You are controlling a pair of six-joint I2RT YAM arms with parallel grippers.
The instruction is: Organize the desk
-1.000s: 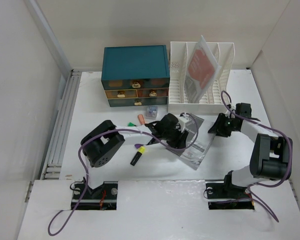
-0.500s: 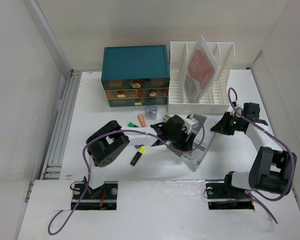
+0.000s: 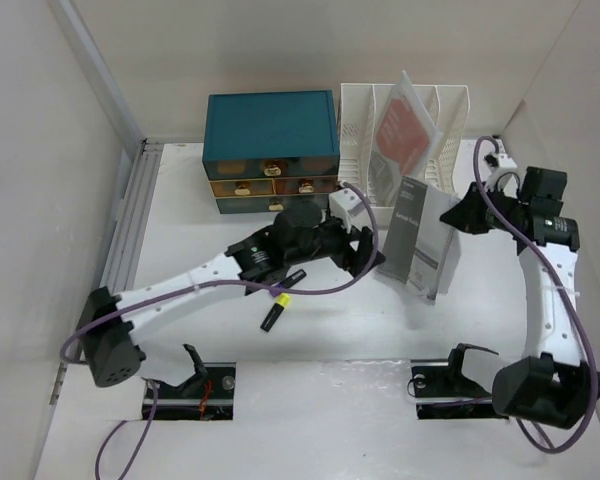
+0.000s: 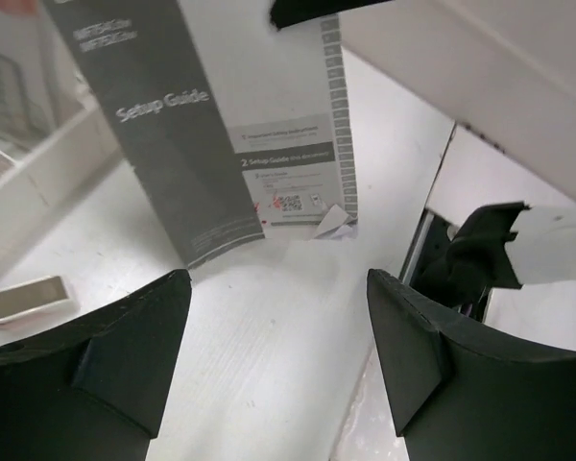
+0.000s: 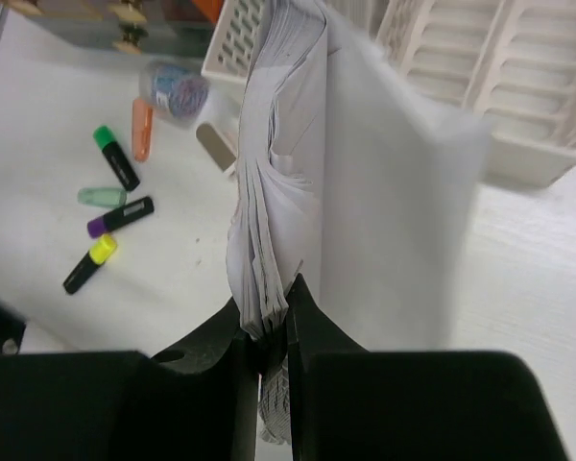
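Note:
My right gripper [image 3: 467, 214] is shut on the edge of a grey and white "Setup Guide" booklet [image 3: 425, 240] and holds it upright above the white desk [image 3: 180, 230], in front of the file rack. In the right wrist view the fingers [image 5: 269, 331] pinch the booklet's pages [image 5: 298, 192]. My left gripper [image 3: 368, 250] is open and empty, just left of the booklet and high over the desk. In the left wrist view its jaws [image 4: 278, 365] stand wide apart, with the booklet [image 4: 221, 125] hanging ahead.
A teal drawer box [image 3: 270, 135] and a white slotted file rack [image 3: 445, 110] holding a red folder [image 3: 400, 135] stand at the back. Markers lie on the desk: green [image 5: 115, 158], orange [image 5: 141, 128], purple [image 5: 120, 216], yellow [image 3: 274, 310]. A clip jar [image 5: 173, 86] and white eraser [image 4: 24, 298] are nearby.
The right gripper has lifted the booklet off the desk, up and to the right, so it now hangs upright. The left arm has risen straight up and its gripper is off the booklet.

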